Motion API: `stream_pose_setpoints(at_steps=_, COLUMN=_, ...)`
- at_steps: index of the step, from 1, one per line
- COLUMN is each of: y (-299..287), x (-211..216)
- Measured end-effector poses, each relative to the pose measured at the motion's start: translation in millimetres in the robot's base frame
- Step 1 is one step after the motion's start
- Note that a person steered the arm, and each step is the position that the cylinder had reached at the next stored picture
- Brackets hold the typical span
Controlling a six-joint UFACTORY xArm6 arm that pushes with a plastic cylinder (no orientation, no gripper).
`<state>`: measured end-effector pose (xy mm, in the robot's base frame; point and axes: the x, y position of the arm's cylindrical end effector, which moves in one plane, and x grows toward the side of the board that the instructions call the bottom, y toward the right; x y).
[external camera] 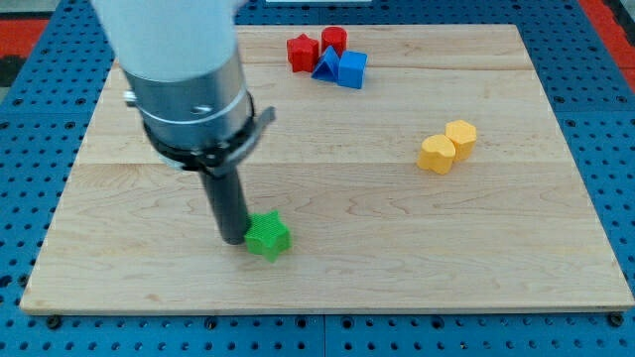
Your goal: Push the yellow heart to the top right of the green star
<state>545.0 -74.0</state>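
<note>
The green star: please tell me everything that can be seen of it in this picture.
The green star is a small, bright green block with short, blunt points and a matte, plastic-like surface. It lies flat on the wooden board, in the lower middle part, a little to the view's left of centre. My tip stands right at its left side and seems to touch it. No other block is near; the two yellow blocks lie far off, toward the view's upper right.
</note>
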Motion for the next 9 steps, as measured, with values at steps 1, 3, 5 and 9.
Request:
stream_pose_setpoints(at_steps=1, y=54, x=1)
stream_pose_setpoints(at_steps=3, y=74, x=-69)
stream_pose_setpoints(at_steps=5, y=199, x=-129)
stream_pose_setpoints(at_steps=9, y=266, x=-125)
